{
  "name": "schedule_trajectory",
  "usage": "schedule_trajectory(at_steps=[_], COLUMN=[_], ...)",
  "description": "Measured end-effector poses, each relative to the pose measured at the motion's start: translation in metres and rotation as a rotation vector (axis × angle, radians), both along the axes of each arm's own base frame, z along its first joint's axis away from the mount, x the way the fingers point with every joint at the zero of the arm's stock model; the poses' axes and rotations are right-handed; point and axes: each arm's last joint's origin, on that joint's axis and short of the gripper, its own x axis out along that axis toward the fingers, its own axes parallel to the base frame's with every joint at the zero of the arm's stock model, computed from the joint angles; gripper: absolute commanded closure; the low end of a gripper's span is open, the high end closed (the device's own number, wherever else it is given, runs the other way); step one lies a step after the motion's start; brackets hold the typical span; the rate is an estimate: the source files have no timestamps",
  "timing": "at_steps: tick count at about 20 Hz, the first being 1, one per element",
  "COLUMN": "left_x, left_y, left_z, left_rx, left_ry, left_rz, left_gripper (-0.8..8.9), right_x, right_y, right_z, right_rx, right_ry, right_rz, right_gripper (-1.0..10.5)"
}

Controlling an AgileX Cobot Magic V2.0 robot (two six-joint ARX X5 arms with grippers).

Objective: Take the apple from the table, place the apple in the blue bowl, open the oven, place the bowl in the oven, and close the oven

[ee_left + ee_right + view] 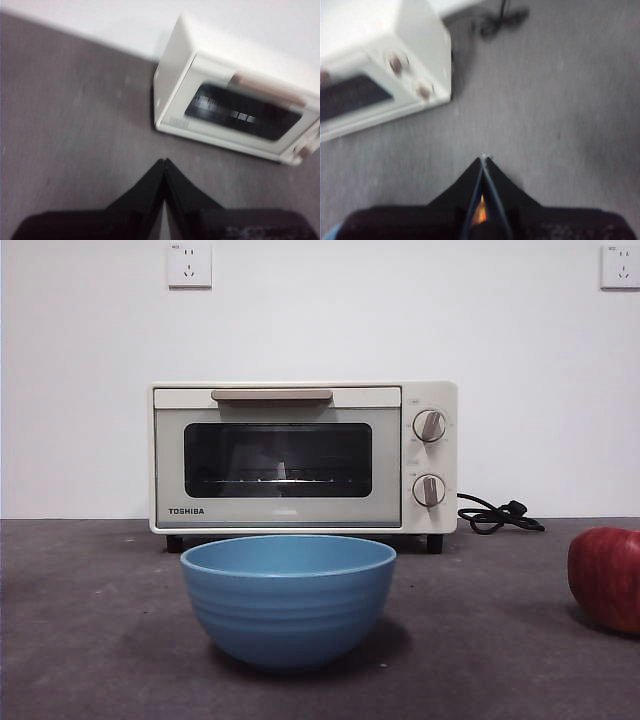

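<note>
The blue bowl (288,600) stands empty on the dark grey table (90,640), in front of the oven (303,457). The oven's dark glass door is closed, with the tan handle along its upper edge. The red apple (606,578) rests on the table at the right edge of the front view, cut off by the frame. My left gripper (164,161) is shut with nothing in it, above bare table off the oven's (235,110) left side. My right gripper (484,158) is shut and empty, above the table off the oven's (380,75) knob side. Neither arm shows in the front view.
A black power cord (498,515) lies coiled behind the oven's right side, also visible as the cord (502,22) in the right wrist view. A white wall with two sockets (189,265) rises behind the table.
</note>
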Motion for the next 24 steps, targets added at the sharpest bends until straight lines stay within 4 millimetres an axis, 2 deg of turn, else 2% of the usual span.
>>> schedule_trajectory(at_steps=[7,10,13,20,21,24], left_x=[0.023,0.035,0.047,0.058,0.058,0.058], left_y=[-0.002,-0.004,-0.006,-0.006,-0.006,-0.006], left_z=[0.023,0.032,0.033,0.016,0.015,0.015], left_rx=[-0.041,-0.047,-0.024,0.01,0.015,0.025], left_ry=[0.268,0.352,0.408,0.558,0.563,0.559], left_rz=[-0.075,-0.18,-0.294,-0.374,-0.379,-0.386], left_gripper=[8.18,8.18,8.18,8.18,8.18,8.18], right_x=[0.033,0.045,0.053,0.077,0.08,0.092], right_y=[0.002,0.003,0.006,0.028,0.031,0.044], right_z=[-0.005,-0.008,-0.012,-0.038,-0.042,-0.056], right_rx=[-0.021,-0.009,-0.006,-0.069,-0.083,-0.134], right_ry=[0.251,0.294,0.33,0.489,0.508,0.569], right_rz=[0.117,0.175,0.236,0.351,0.36,0.384], right_gripper=[9.5,9.5,9.3,3.7,3.4,3.4])
